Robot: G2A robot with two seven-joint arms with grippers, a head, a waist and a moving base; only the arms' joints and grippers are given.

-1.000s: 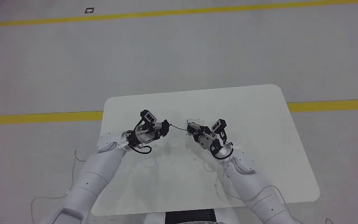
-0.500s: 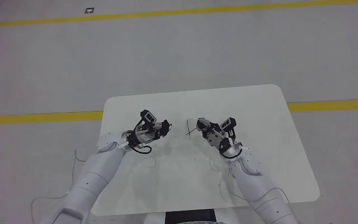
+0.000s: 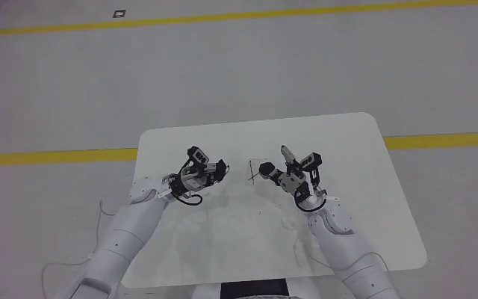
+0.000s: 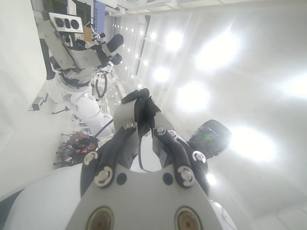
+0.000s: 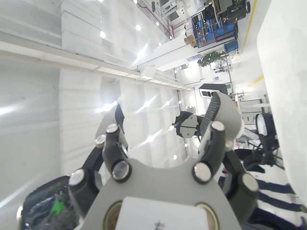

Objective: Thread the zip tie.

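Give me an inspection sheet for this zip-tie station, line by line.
Surface: white table, rounded corners.
Job's things: zip tie, apparently the thin black strand pinched in the left gripper. A thin dark piece sits between the two grippers in the top view; cannot tell whether it is the same tie.
Clutter: nothing seen.
Grippers: left gripper shut on the strand; right gripper open, holding nothing.
Cables: black cable loop at the left wrist.
Surroundings: grey floor with yellow lines.
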